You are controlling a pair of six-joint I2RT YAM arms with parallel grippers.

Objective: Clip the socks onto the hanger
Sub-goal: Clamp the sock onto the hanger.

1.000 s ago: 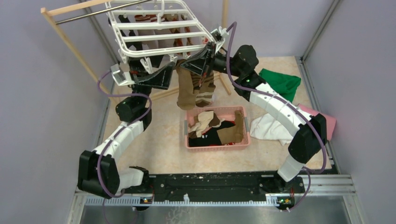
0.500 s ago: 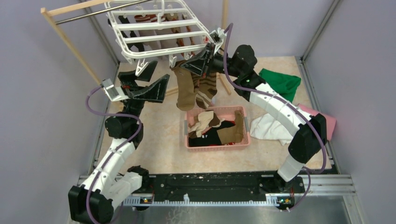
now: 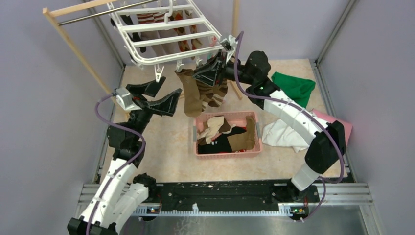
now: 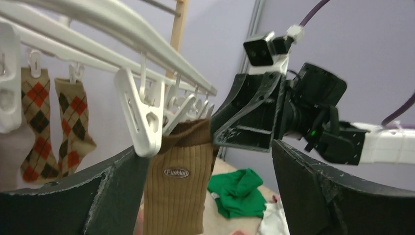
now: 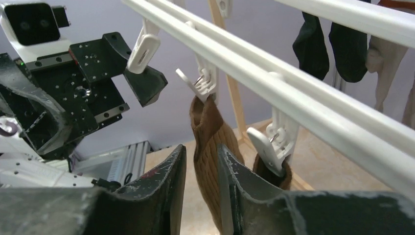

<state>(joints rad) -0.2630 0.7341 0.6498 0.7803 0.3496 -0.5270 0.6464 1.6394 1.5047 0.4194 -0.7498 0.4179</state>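
Hanging clipped, the brown sock (image 5: 210,142) sits between slightly parted right fingers (image 5: 161,188); left fingers (image 4: 318,191) gape wide.

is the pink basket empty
No, the pink basket holds a pile of socks in cream, black and brown.

Near the middle of the table (image 3: 166,147), a pink basket (image 3: 227,153). Toward the far right corner, a crumpled green cloth (image 3: 295,87). Just right of the basket, a white cloth (image 3: 281,134); at the right edge, a pink cloth (image 3: 345,128). Along the far left side, a wooden rack (image 3: 73,49) with a metal rod (image 3: 93,16).
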